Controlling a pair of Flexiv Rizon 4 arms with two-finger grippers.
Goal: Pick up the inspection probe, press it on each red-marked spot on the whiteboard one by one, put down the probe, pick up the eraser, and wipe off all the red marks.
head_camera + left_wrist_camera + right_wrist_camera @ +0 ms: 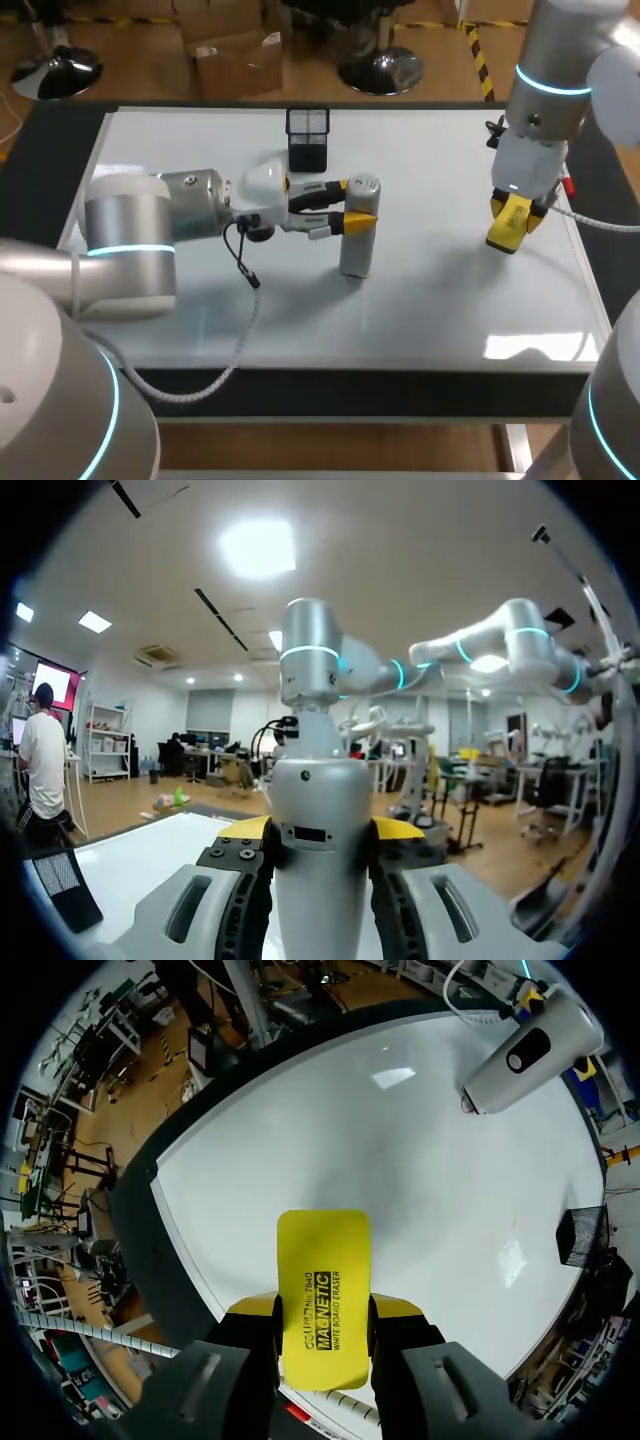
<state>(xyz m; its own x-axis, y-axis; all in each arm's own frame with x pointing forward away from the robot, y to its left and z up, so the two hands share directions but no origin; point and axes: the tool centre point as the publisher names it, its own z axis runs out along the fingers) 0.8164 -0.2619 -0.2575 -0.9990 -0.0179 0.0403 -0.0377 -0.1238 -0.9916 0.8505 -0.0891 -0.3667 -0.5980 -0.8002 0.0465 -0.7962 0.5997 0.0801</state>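
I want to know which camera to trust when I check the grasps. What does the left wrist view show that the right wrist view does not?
Only the left wrist view: the right arm's grey links, standing behind the probe. Only the right wrist view: the yellow eraser, held in the right pincer. Both: the probe held by the left pincer, the whiteboard and the black mesh holder.

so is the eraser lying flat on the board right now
No, the eraser is gripped between the right gripper's fingers, out over the whiteboard.
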